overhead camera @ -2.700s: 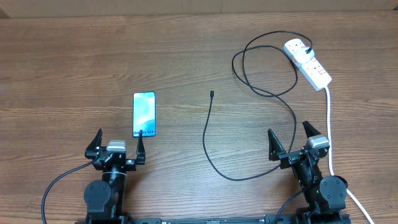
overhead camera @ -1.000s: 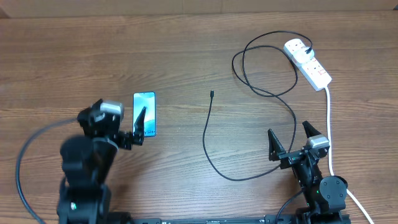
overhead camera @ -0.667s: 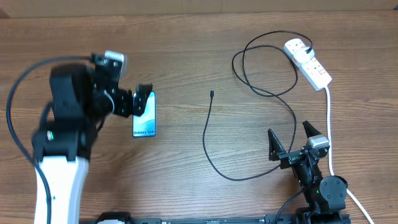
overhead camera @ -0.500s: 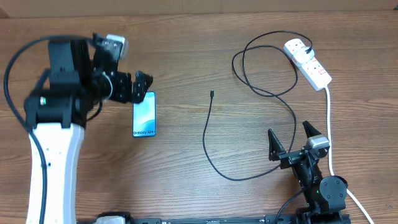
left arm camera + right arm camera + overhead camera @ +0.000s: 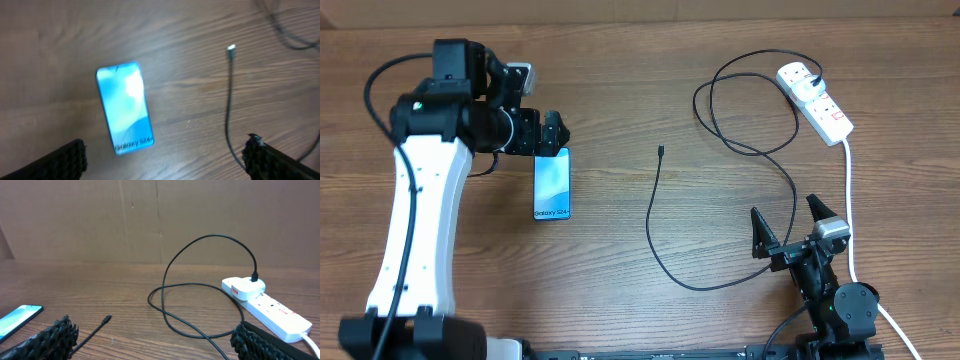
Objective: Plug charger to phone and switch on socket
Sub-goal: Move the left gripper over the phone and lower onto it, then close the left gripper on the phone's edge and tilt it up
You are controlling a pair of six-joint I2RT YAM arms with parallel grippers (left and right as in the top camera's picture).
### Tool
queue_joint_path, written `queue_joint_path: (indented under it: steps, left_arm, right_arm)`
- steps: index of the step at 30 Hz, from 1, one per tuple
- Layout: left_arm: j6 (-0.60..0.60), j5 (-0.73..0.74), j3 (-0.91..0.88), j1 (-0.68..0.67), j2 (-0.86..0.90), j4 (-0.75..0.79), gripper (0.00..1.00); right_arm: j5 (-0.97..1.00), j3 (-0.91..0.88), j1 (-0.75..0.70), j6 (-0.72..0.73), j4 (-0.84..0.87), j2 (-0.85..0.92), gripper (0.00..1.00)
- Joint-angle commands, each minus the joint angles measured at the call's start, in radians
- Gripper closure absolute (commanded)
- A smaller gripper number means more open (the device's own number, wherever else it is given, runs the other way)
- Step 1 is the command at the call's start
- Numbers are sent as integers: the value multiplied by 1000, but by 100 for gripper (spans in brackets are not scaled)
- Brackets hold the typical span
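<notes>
The phone lies flat on the wooden table, left of centre, screen up with "Galaxy S24" text; it also shows in the left wrist view and at the left edge of the right wrist view. My left gripper is open, hovering above the phone's far end; in the left wrist view the phone sits between its fingers. The charger cable loops from its tip to the socket at the far right. My right gripper is open and empty near the front edge.
The socket's thick white lead runs down the right side past the right arm's base. A cardboard wall stands behind the table. The black cable makes a wide loop to the left of the socket.
My left arm has risen from its rest at the front edge and swung forward over the phone's far end. The right arm, phone and cable have not moved.
</notes>
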Motion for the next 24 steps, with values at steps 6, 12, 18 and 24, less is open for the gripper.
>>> queue_joint_path:
  steps: [6, 12, 18, 24]
  left_arm:
    - [-189, -223, 15, -71, 213, -33, 8]
    - [-179, -325, 15, -119, 325, -26, 4]
    - [-173, -319, 15, -119, 447, 17, 4]
    - [-158, -314, 15, -119, 539, 61, 7]
  right_arm:
    - [-5, -10, 6, -5, 4, -8, 0]
    - [-5, -10, 6, -5, 4, -8, 0]
    - [-5, -10, 6, -5, 4, -8, 0]
    - [-5, -10, 6, -5, 3, -8, 0]
